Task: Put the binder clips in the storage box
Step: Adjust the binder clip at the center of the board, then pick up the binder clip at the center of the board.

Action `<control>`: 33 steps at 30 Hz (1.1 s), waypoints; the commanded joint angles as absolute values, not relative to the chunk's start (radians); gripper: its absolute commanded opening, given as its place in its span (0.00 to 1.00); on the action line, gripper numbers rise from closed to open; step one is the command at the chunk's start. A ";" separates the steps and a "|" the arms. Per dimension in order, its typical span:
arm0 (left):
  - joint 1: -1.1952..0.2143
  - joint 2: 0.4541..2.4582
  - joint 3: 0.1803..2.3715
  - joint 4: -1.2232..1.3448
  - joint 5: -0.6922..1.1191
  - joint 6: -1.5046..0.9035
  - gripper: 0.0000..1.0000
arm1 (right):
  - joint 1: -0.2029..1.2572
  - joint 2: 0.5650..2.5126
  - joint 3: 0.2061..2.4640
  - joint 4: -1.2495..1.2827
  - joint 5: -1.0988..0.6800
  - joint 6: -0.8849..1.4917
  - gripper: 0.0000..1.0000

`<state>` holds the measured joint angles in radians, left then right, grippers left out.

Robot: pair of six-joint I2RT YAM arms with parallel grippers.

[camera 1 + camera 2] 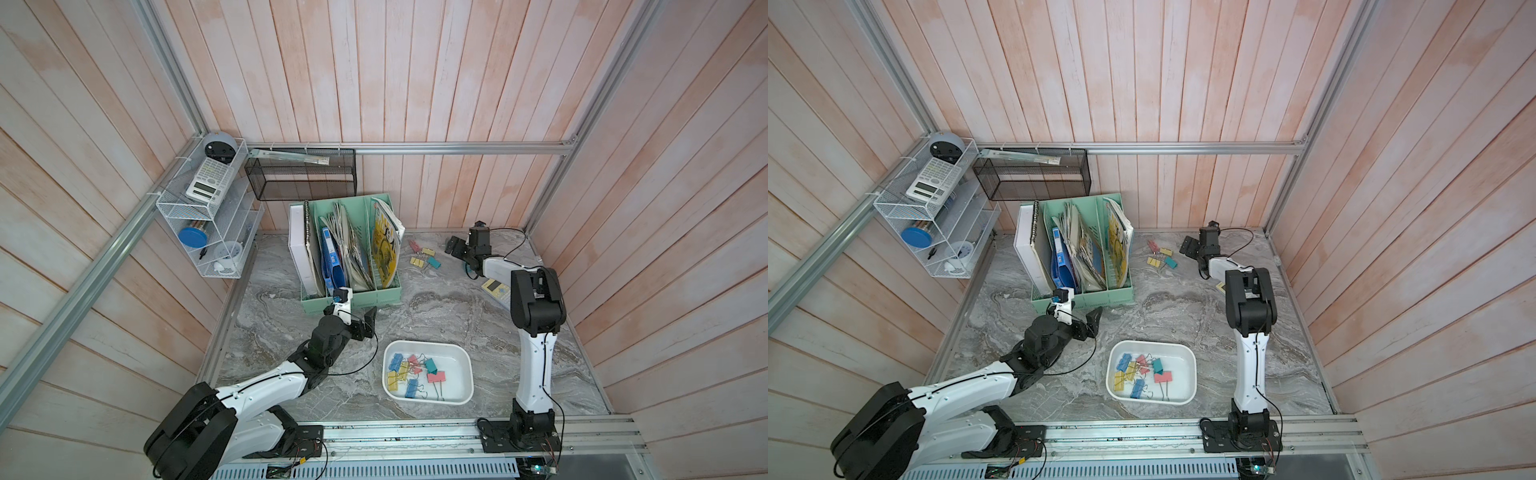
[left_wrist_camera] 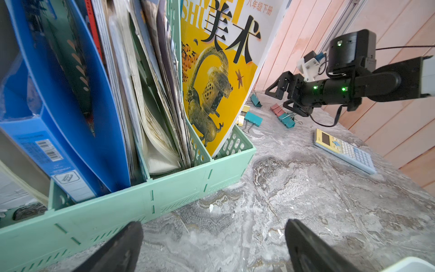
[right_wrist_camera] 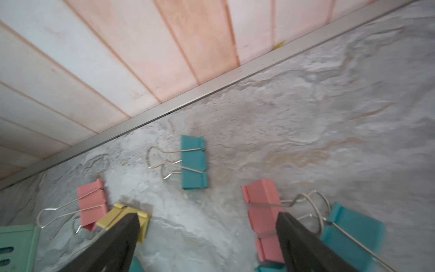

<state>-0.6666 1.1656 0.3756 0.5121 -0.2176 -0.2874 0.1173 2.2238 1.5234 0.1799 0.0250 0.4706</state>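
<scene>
**Operator:** Where do the clips lie relative to my right tool?

**Spotter:** Your right gripper point(image 3: 207, 217) hangs low over the loose group of pastel, wire-handled binder clips point(image 1: 424, 257). They sit at the back of the grey marbled tabletop point(image 1: 436, 316), just beside the mint-green plastic file holder point(image 1: 353, 301). Its jaws stand wide apart with nothing between them. In the right wrist view a teal clip point(image 3: 194, 162) lies just ahead of the gap. A pink clip point(image 3: 263, 212) sits partly behind one finger point(image 3: 296, 235), and a yellow clip point(image 3: 144, 226) partly behind the other.

**Operator:** And the others?

**Spotter:** A second heap of clips point(image 1: 409, 372) lies inside the shallow white plastic storage box point(image 1: 451, 365). The box is near the front edge, between your two arms and well apart from that gripper.

**Operator:** My left tool?

**Spotter:** Your left gripper point(image 1: 368, 324) is spread wide and holds nothing. It is just in front of the file holder, near the box but not touching it. The yellow-and-blue calculator point(image 1: 496, 289) lies beside your right arm, partly hidden by it in a top view.
</scene>
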 commanded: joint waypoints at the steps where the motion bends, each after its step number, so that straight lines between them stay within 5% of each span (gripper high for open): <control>1: -0.663 1.173 0.397 0.516 -0.222 -0.271 1.00 | 0.102 2.138 1.461 0.240 0.085 0.484 0.98; 10: -0.663 1.172 0.399 0.517 -0.222 -0.274 1.00 | 0.114 1.925 1.438 -0.053 0.105 0.514 0.98; 16: -0.663 1.165 0.397 0.518 -0.211 -0.282 1.00 | -0.007 2.067 1.710 -0.489 -0.007 0.607 0.96; 29: -0.664 1.139 0.394 0.510 -0.219 -0.282 1.00 | -0.050 2.215 1.840 -0.652 -0.162 0.619 0.61; 33: -0.663 1.135 0.394 0.508 -0.215 -0.285 1.00 | -0.051 2.248 1.907 -0.695 -0.165 0.586 0.58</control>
